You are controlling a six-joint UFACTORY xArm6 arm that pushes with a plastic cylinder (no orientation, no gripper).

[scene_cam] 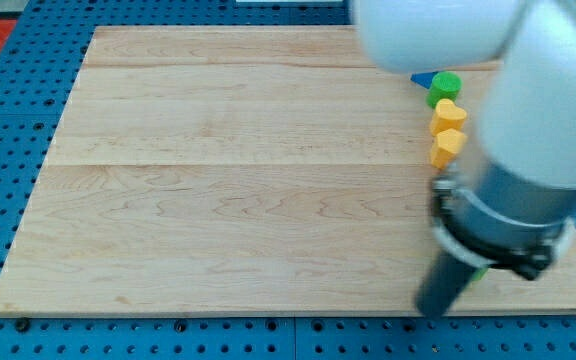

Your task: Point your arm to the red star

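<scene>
Tip: my tip [434,308] rests near the surface's [228,200] near-right edge; there is no claw on this arm, so nothing to hold apart or together.
Blocks in sight: a green block [445,85], two yellow blocks [448,113] [447,146] and a blue sliver [424,77] line up far right.
Red star: not visible; possibly hidden behind the arm.
Progress: cannot be judged done; the star must first be located.

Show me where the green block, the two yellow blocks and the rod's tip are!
green block [446,84]: camera view, its top face.
upper yellow block [447,113]: camera view, its top face.
lower yellow block [447,145]: camera view, its top face.
my tip [433,308]: camera view, rod's lower end.
</scene>
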